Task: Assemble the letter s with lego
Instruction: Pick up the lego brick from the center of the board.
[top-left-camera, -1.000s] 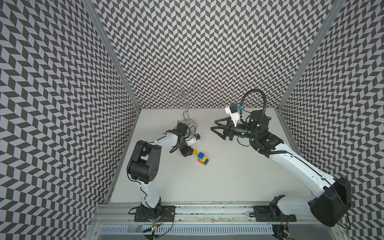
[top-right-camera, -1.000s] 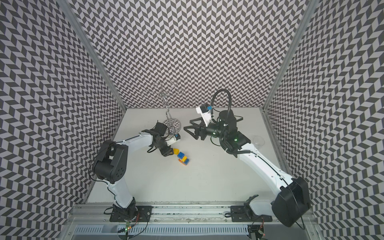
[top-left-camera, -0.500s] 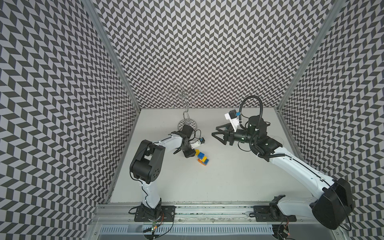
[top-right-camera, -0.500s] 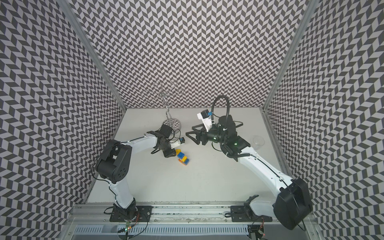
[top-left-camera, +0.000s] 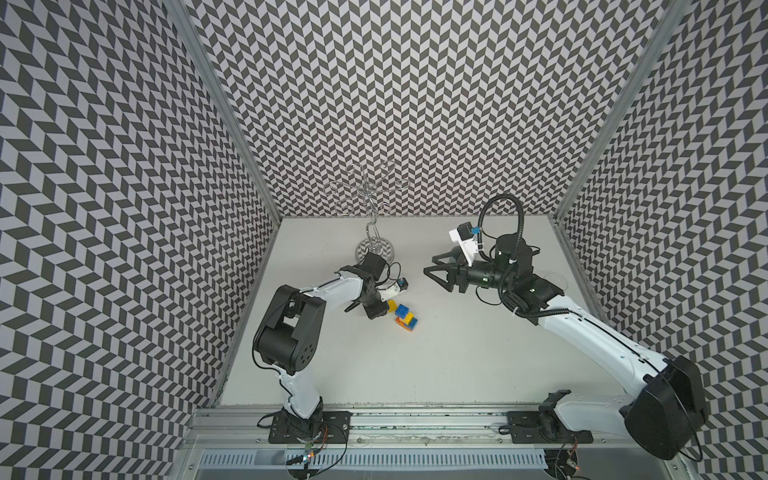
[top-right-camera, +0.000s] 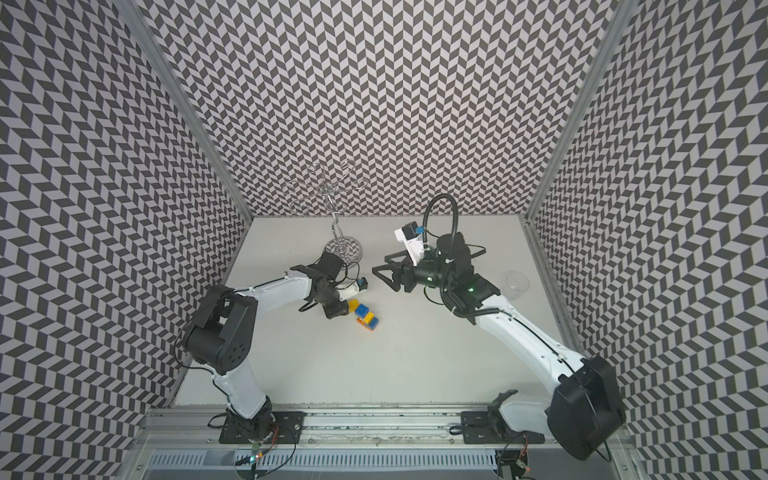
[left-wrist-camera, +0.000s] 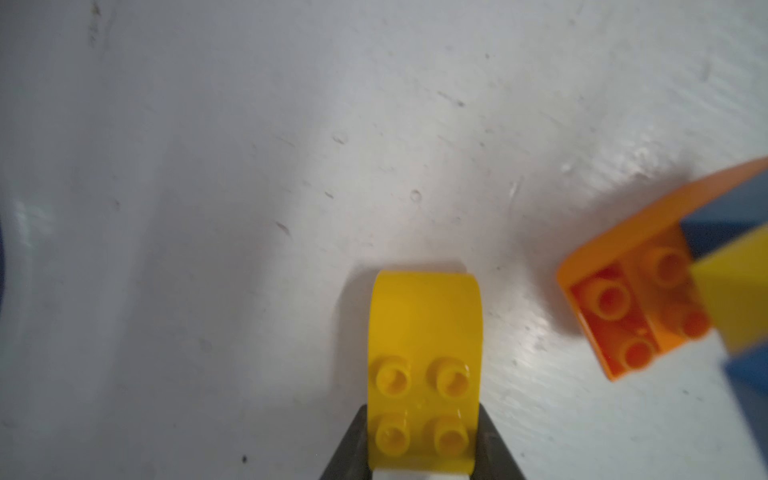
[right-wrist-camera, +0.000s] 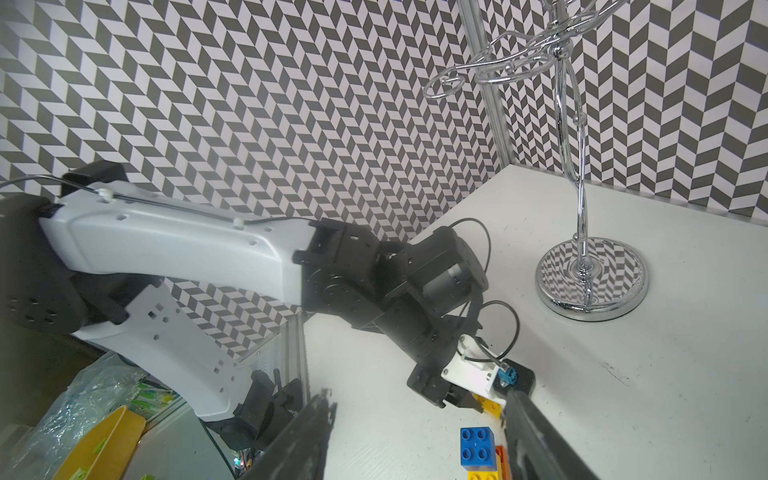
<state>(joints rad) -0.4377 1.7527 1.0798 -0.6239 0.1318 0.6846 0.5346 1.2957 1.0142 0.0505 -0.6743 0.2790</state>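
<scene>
Shows L fingers clamped on loose yellow brick, studs up, on desk; part-built S stack just beside, toward R side; also R fingers half open, empty, farther off.

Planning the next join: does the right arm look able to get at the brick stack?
Likely yes: the right end effector hovers open and nothing stands between it and the brick stack; the left end effector, shut on a yellow brick, sits at the stack's other side.

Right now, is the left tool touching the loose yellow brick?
Touching. Left wrist view: left tool clamps the yellow brick, fingers against both sides.
</scene>
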